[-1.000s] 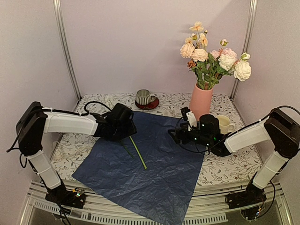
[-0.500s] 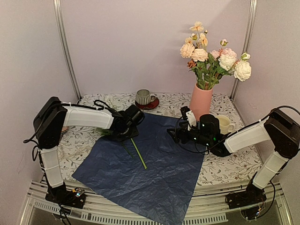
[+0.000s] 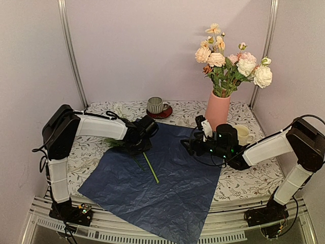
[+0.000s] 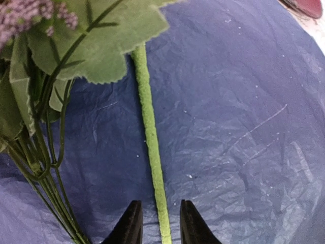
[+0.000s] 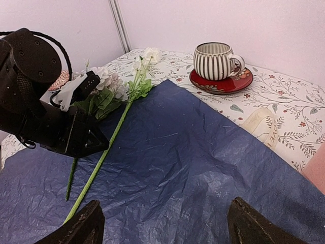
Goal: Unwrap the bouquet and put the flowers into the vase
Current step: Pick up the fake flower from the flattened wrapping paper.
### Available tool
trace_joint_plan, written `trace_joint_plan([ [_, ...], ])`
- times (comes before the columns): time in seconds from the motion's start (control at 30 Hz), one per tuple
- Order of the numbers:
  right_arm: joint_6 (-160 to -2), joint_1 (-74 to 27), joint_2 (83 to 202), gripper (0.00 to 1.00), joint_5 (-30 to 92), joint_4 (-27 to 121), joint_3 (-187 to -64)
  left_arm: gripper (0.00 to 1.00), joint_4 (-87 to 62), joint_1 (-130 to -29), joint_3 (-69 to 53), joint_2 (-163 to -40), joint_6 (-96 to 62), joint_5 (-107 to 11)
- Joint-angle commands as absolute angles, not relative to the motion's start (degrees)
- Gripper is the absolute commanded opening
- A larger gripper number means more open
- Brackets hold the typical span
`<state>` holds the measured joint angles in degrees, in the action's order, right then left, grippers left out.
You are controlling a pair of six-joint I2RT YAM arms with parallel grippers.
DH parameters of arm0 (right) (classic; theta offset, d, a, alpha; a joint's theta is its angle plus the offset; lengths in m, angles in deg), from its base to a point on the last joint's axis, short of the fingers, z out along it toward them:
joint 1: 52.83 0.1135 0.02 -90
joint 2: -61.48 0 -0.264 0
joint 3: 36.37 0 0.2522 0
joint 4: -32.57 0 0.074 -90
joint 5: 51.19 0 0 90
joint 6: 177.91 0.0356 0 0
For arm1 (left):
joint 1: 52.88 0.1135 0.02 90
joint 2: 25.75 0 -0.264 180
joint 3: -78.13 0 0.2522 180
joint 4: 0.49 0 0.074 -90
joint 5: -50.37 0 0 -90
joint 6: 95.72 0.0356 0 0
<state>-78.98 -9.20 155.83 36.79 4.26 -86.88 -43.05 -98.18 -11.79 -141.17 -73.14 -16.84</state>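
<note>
Left wrist view | left gripper (image 4: 161, 226) astride green flower stem (image 4: 150, 127), jaws narrow, gaps seen both sides, nothing clamped | stem lain on blue paper (image 4: 244, 127), run straight ahead from the fingers | step judged: flower pick-up | next: jaws to be shut, stem to be raised and stood in the salmon-pink vase (image 3: 217, 111), just behind the right gripper (image 5: 167, 226), which is spread wide and empty

My top camera looks down from above and behind my arm bases over the whole table (image 3: 81, 162), my left wrist camera peers down very close at the blue paper (image 4: 244, 127), and my right wrist camera looks low across that same paper toward my left arm (image 5: 30, 86).
</note>
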Motion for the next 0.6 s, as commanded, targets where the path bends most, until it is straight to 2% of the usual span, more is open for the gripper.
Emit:
trace_joint_plan([
  [0.0,-79.5,-8.7,156.0,0.85,36.7,3.8,-88.1,0.27,-43.6,-97.0,-12.4,-142.6,-74.6,-18.3],
  [0.13,-79.6,-8.7,156.0,0.85,36.7,3.9,-88.1,0.24,-43.7,-96.5,-13.0,-144.0,-74.3,-19.6],
  [0.57,-80.1,-8.6,155.8,0.86,37.1,4.6,-88.4,0.0,-43.5,-94.7,-13.0,-144.8,-75.1,-23.2],
])
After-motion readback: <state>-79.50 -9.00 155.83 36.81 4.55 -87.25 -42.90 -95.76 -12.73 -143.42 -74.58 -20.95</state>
